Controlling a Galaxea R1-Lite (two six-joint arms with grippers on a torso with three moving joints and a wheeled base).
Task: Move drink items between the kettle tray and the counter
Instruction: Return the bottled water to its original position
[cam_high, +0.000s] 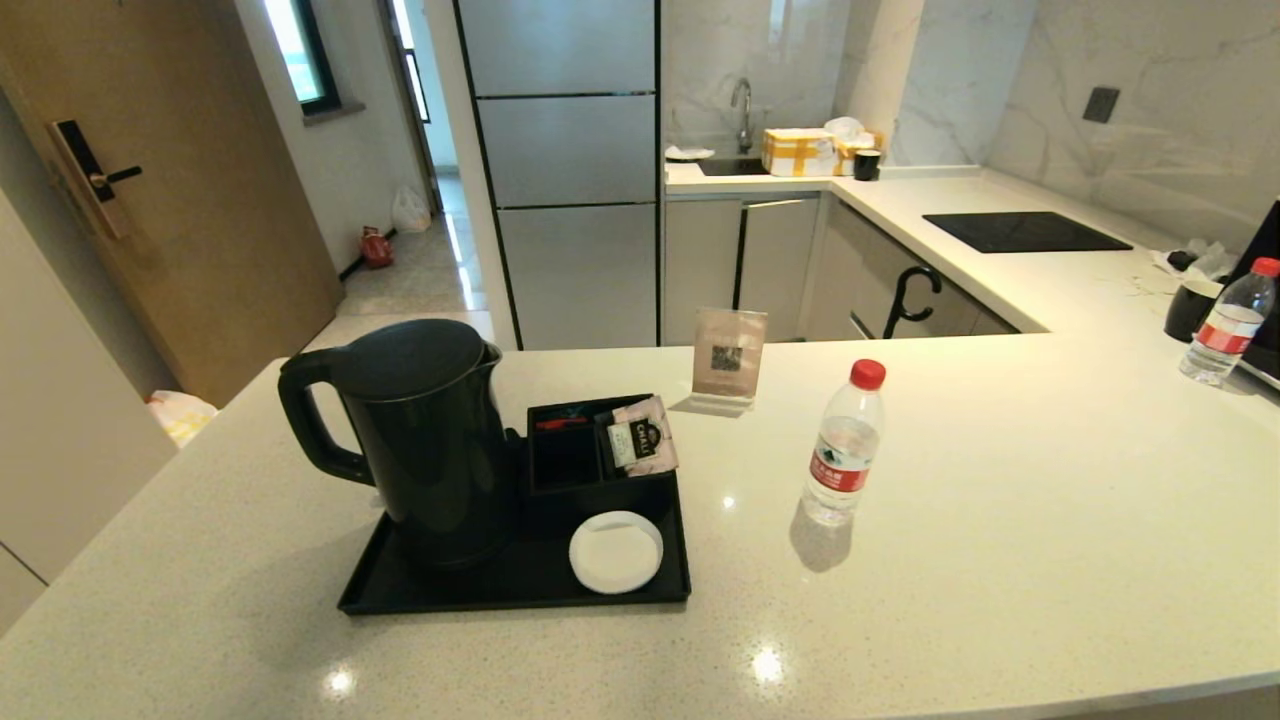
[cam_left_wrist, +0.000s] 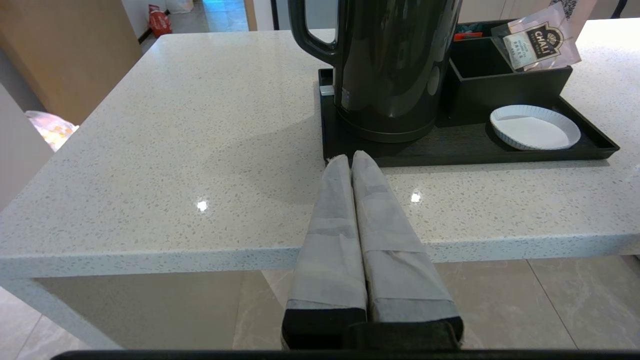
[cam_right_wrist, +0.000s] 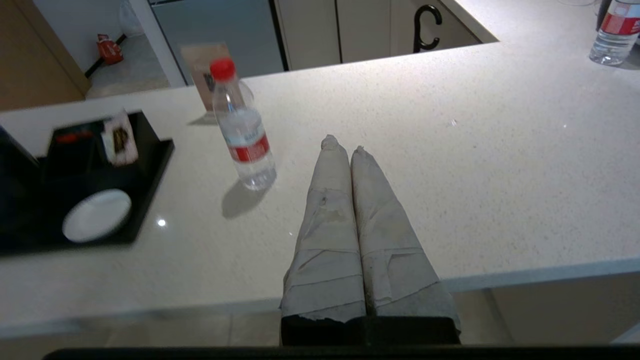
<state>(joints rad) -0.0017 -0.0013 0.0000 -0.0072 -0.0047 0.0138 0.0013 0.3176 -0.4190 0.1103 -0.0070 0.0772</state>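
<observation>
Black kettle (cam_high: 425, 440) is sitting on the kettle tray (cam_high: 520, 585) near the counter (cam_high: 1000, 560)'s front-left edge; water bottle (cam_high: 843, 445) is standing on stone just beside the tray's right rim, while left gripper (cam_left_wrist: 350, 157) and right gripper (cam_right_wrist: 342, 145) are hovering pressed closed, empty

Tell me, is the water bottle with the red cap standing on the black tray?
No, the water bottle stands upright on the counter, apart from the kettle tray, which holds the kettle.
</observation>
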